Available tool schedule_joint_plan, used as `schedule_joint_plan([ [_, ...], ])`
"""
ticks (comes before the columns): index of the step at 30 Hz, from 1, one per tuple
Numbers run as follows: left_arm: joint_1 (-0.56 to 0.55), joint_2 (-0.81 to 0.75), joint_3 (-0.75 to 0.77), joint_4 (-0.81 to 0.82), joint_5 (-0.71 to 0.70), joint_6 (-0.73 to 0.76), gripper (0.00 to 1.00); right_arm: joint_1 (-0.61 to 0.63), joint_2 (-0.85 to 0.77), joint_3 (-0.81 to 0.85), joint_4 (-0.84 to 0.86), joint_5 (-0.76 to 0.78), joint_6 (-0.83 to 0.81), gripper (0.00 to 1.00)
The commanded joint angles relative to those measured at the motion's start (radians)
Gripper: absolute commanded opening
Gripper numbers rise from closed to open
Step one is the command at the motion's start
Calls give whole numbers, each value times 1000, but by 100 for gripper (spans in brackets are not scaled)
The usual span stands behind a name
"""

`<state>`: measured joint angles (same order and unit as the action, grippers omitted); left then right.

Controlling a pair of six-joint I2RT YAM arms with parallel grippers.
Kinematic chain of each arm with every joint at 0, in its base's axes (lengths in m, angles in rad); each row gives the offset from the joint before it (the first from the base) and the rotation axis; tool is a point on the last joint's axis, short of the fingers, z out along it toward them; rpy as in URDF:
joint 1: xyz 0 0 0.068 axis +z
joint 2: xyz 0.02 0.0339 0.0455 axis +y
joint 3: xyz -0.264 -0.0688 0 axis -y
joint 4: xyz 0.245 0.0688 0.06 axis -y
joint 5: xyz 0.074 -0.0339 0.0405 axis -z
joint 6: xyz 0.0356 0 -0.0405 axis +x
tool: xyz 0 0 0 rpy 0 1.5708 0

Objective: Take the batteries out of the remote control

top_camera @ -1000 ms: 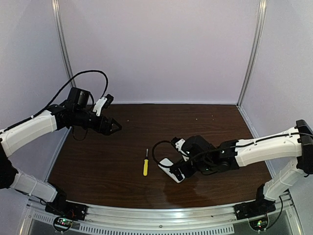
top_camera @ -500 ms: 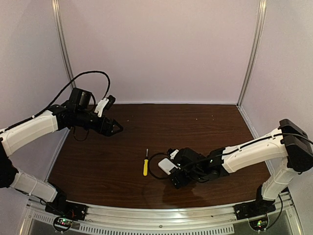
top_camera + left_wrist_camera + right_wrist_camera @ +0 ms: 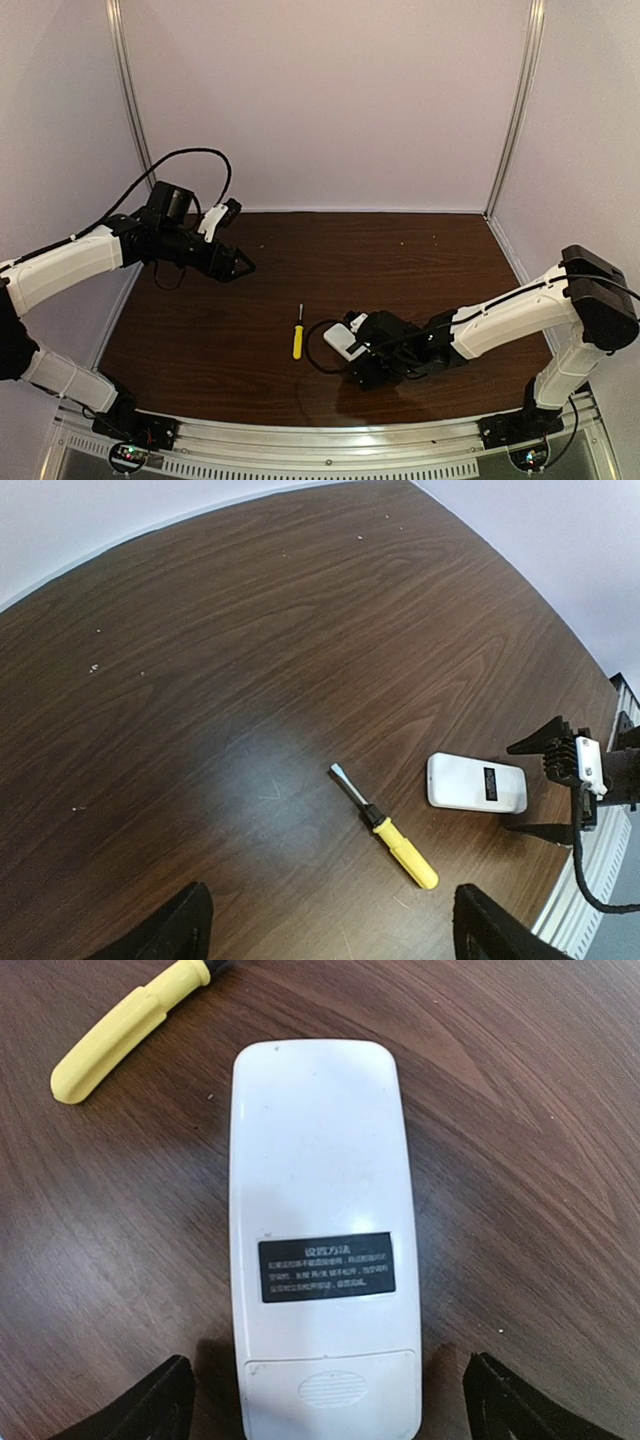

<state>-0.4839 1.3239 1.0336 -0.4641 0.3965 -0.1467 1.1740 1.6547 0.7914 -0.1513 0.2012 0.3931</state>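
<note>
Left arm [image 3: 70, 265]: reaching inward from the left side, carrying the left gripper [image 3: 243, 264] high and tilted downward, spreading both fingers [image 3: 185, 925] wide, gripping nothing. Right arm [image 3: 510, 310]: folding sharply at the elbow, stretching low across from the right side, setting the right gripper [image 3: 530, 788] close to the surface, holding its fingers wide apart, clasping nothing.

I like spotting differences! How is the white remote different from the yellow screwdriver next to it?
The remote control is white, wide and flat; the screwdriver is thin, with a yellow handle and a metal tip. The remote carries a dark label; the screwdriver has none. Both lie flat on the table.
</note>
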Motion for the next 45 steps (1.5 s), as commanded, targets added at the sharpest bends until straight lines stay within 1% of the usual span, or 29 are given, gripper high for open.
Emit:
schedule_joint_plan([
  [1, -7, 9, -15, 21, 1, 18, 85, 7, 17, -26, 30, -23, -5, 92],
  [10, -10, 23, -14, 16, 2, 20, 84, -1, 55, -31, 47, -33, -25, 90],
  [14, -9, 35, -5, 14, 3, 19, 84, -9, 61, -32, 48, -36, -32, 87],
  [24, -12, 36, 2, 21, 10, 18, 81, -17, 60, -47, 58, -29, -50, 71],
  [29, -11, 45, 44, 37, 41, 0, 80, -20, 47, -55, 72, -21, -62, 61],
  [33, -11, 55, 96, 42, 22, -21, 79, -26, 40, -47, 79, -26, -82, 52],
  [39, -11, 47, 131, 80, -73, -32, 79, -47, 18, -26, 86, -26, -107, 46],
  [45, -11, 93, 213, 75, -74, -6, 80, -78, -24, -9, 87, -24, -134, 44],
])
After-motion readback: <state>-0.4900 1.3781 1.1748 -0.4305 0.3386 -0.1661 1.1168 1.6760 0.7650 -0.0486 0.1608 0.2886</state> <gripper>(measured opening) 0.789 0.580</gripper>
